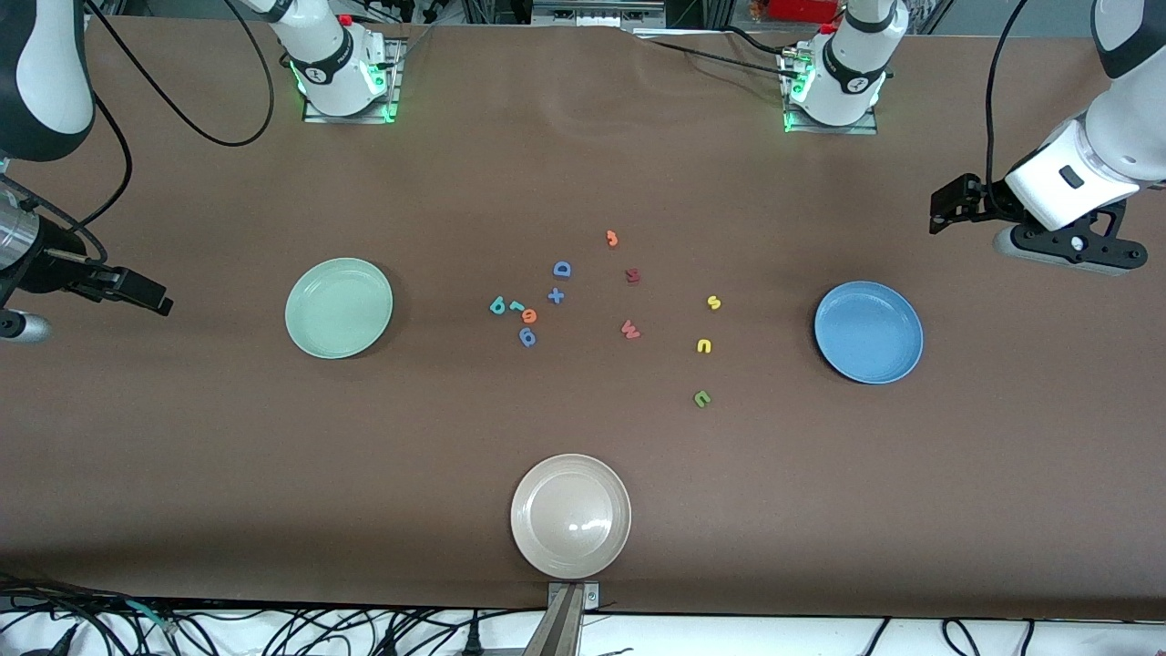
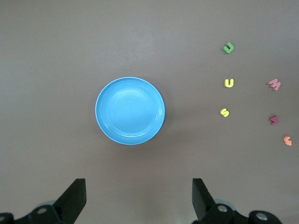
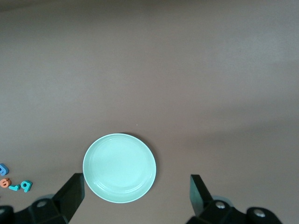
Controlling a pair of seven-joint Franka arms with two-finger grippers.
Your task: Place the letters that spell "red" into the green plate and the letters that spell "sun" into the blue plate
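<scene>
- Evidently, nothing had been sorted when I checked the feeds: the green plate (image 1: pixel 339 308) and the blue plate (image 1: pixel 868 332) both lay empty on the counter (image 1: pixel 583 510).
- I read the layout as deliberate. Each target plate sat toward one arm's end of the counter, with the loose letters between them.
- The "red" letters lay in a tight cluster beside the counter's middle, toward the green plate: the teal d (image 1: pixel 497 305), the teal r (image 1: pixel 516 305) and the orange e (image 1: pixel 529 316), the last two almost touching.
- The "sun" letters ran in a loose column toward the blue plate: the yellow s (image 1: pixel 714 302), then the yellow u (image 1: pixel 703 346), then the green n (image 1: pixel 701 398) nearest the front camera.
- Distractors were mixed in: a blue D (image 1: pixel 562 269), two red W-shaped letters (image 1: pixel 630 330) and a beige plate (image 1: pixel 570 516) at the front edge.
- The right gripper (image 1: pixel 146 293) hung over bare counter, outboard of the green plate, fingers spread wide and holding nothing.
- The left gripper (image 1: pixel 947 205) hung over bare counter, outboard of the blue plate, likewise fully spread and empty.
- I judged each arm to be parked high, its wrist camera looking down on its own plate, well apart from any letter.
</scene>
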